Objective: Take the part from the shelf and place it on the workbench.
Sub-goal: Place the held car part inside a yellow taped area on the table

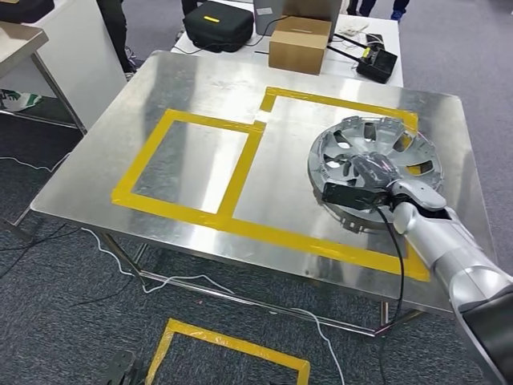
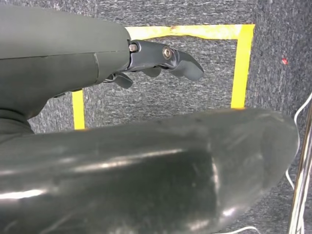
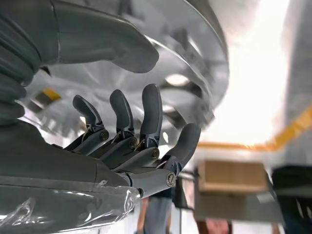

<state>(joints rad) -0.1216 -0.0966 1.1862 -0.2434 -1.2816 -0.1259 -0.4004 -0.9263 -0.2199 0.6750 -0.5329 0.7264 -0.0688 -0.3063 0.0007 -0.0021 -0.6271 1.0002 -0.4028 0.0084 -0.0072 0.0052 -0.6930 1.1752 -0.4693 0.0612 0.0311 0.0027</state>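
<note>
The part is a silver wheel cover (image 1: pixel 363 132) at the right side of the steel workbench (image 1: pixel 199 88), over the larger yellow-taped area (image 1: pixel 284 172). My right hand (image 1: pixel 363 183) is open over its middle, with the arm coming in from the lower right. In the right wrist view the thumb (image 3: pixel 110 44) and the dark fingers (image 3: pixel 150 112) are apart on the same side of the wheel cover, with nothing between them. I cannot tell whether the cover rests flat on the bench. My left hand (image 2: pixel 162 56) hangs over the carpet, fingers loose and holding nothing.
A smaller yellow-taped rectangle (image 1: pixel 187 160) marks the bench's left half. Beyond the bench a white table carries a cardboard box (image 1: pixel 299 44), a black bag (image 1: pixel 218 24) and a black device (image 1: pixel 376 62). A yellow tape square (image 1: pixel 230 345) and white cables (image 1: pixel 181 281) lie on the carpet.
</note>
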